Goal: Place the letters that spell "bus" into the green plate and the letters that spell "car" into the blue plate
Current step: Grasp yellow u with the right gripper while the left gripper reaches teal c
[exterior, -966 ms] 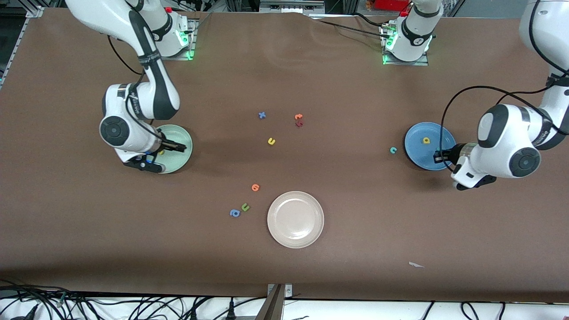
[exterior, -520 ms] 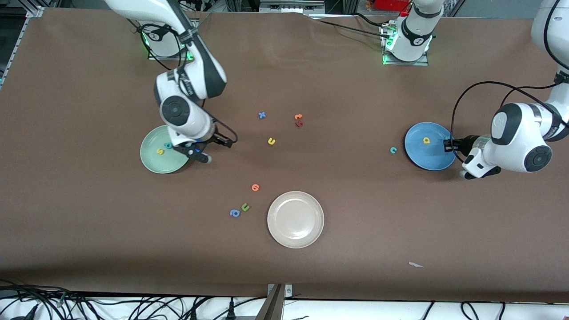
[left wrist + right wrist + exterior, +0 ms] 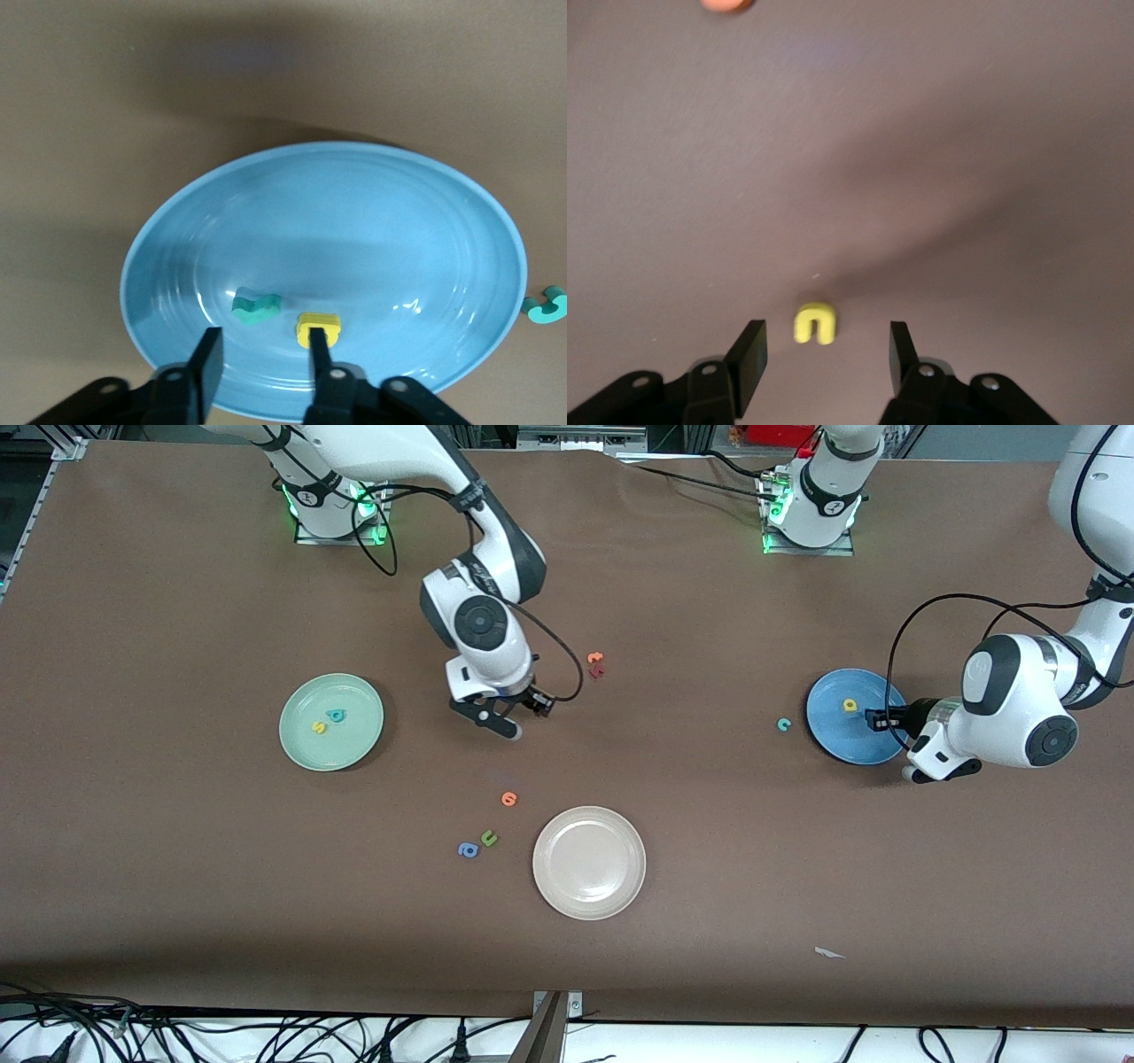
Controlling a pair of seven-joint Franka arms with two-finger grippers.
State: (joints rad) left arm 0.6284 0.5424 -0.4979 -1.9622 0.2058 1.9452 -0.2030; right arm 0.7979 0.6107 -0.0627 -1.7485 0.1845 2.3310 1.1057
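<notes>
On the brown tabletop (image 3: 177, 886), three round plates are set well apart. The cream-white plate (image 3: 589, 862) lies nearest the front camera, near the middle. The green plate (image 3: 330, 721) sits toward the right arm's end and carries a teal "b" (image 3: 336, 715) and a yellow "s" (image 3: 318, 728), just beside each other. The blue plate (image 3: 852, 716) sits toward the left arm's end and carries a yellow "a" (image 3: 850, 706); the left wrist view also shows a small teal "r" (image 3: 255, 306) in it, just beside the "a".

The right end effector (image 3: 518, 720) hangs over bare tabletop between the green plate and the middle of the tabletop. Its fingers stand apart and grasp nothing; the right wrist view shows the yellow "u" (image 3: 814, 323) lying flat on the tabletop between them, untouched.

The left end effector (image 3: 879, 720) hangs over the blue plate's rim. Its fingers are released and hold nothing; one fingertip (image 3: 319, 350) lines up just in front of the "a".

The teal "c" (image 3: 783, 724) lies on the tabletop just beside the blue plate, outside it.

Remaining loose letters on the tabletop:
- an orange and a dark red letter (image 3: 595, 664) together, farther from the camera than the "c"
- an orange letter (image 3: 508, 799)
- an olive-green "u" (image 3: 488, 838)
- a blue "a" (image 3: 467, 850) beside it
</notes>
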